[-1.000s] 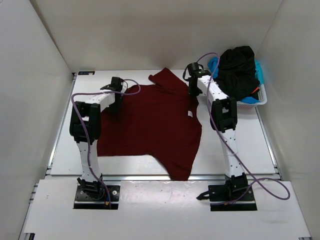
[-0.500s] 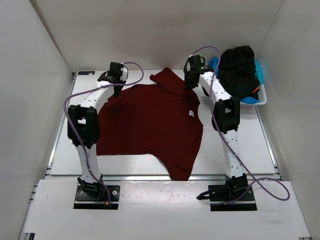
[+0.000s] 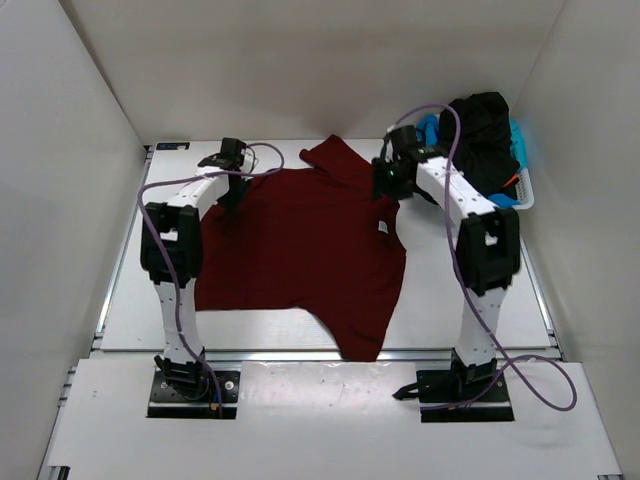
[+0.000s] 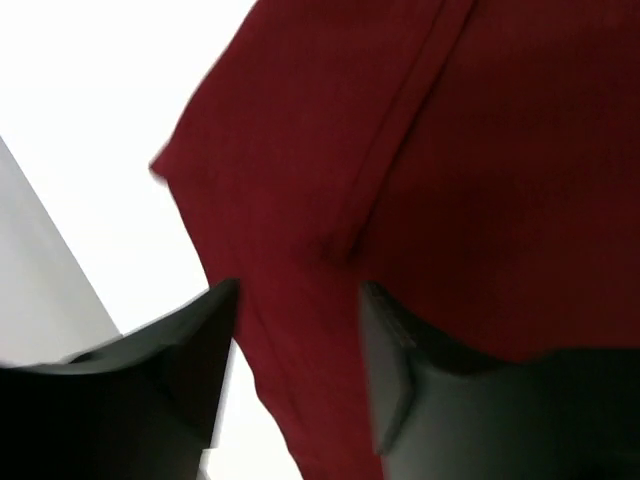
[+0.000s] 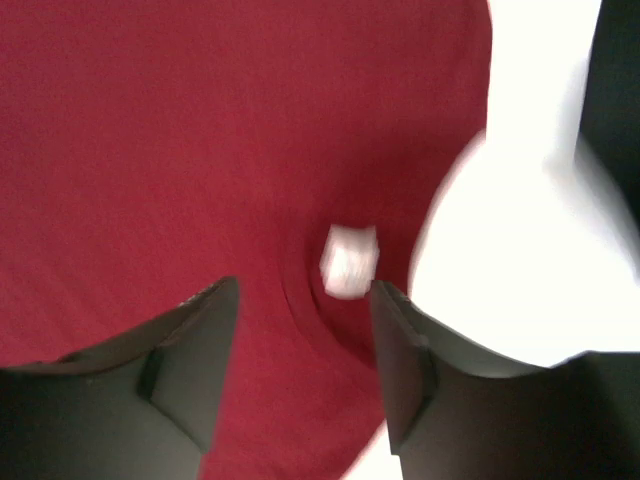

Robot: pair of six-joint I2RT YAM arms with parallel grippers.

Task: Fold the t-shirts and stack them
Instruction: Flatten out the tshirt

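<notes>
A dark red t-shirt (image 3: pixel 300 250) lies spread on the white table, with one sleeve pointing to the back. My left gripper (image 3: pixel 232 190) hangs over the back corner of its hem. In the left wrist view the left gripper (image 4: pixel 297 300) is open, with the red t-shirt (image 4: pixel 480 180), a seam and its edge lying below the jaws. My right gripper (image 3: pixel 386 182) is over the collar. In the right wrist view the right gripper (image 5: pixel 302 290) is open above the red t-shirt (image 5: pixel 180 150), just short of the white neck label (image 5: pixel 348 260). Neither gripper holds cloth.
A white lattice basket (image 3: pixel 508 208) stands at the back right, close behind the right arm. It holds a black t-shirt (image 3: pixel 478 140) heaped over a light blue one (image 3: pixel 428 128), with a bit of orange showing. White walls close in the table on three sides.
The right gripper has gone from shut to open and let go of the collar, rising above it. The left gripper rose and came back down over the hem's back corner, its jaws narrowing a little.
</notes>
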